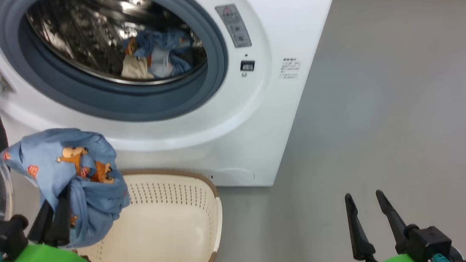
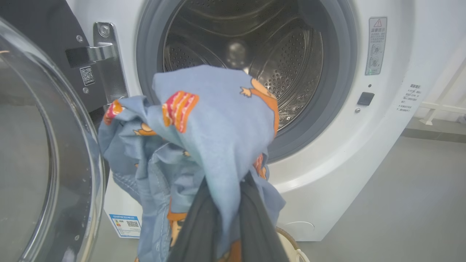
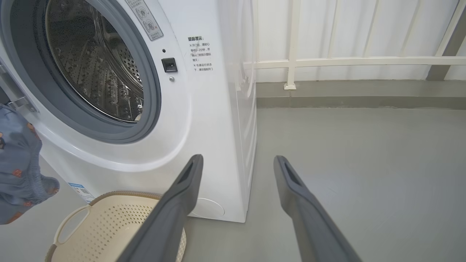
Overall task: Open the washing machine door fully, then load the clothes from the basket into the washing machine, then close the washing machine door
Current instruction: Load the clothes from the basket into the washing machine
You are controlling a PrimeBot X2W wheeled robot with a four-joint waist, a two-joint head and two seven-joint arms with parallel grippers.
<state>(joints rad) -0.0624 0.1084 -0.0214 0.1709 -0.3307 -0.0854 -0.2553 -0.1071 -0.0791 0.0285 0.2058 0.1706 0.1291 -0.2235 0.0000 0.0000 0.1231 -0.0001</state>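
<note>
Clothes (image 1: pixel 71 167): one light-blue piece, orange-brown cartoon print, bunched over left claw (image 1: pixel 56 216), clenched on gathered folds. Held above the basket's left end, just below the drum opening. Judged light, limp, not slippery, nothing fragile. Loose tails likely to trail and snag on grey rubber ring (image 1: pixel 103 101). Best gripped as here, by a wad mid-cloth rather than an edge. Second bundle (image 1: pixel 150 59), blue with a cream-white part, low inside steel drum (image 2: pixel 291 72).

Basket (image 1: pixel 210 193) on floor, close against lower front of washing machine (image 1: pixel 259 129); no cloth in its visible part. Washing machine door (image 2: pixel 43 145) swung wide at left, clear bowl just beside held piece. Right claw (image 3: pixel 238 157) released, fingers spread, over bare floor right of machine, well apart from cloth.

Writing: grey warning sticker (image 2: pixel 376 45) with red triangle; Chinese notice (image 3: pixel 200 52) headed 温馨提示, body too small. QR sticker (image 2: pixel 87 75) near hinge. Blue-edged label (image 2: pixel 125 225) at lower front, unreadable. No brand name legible.
</note>
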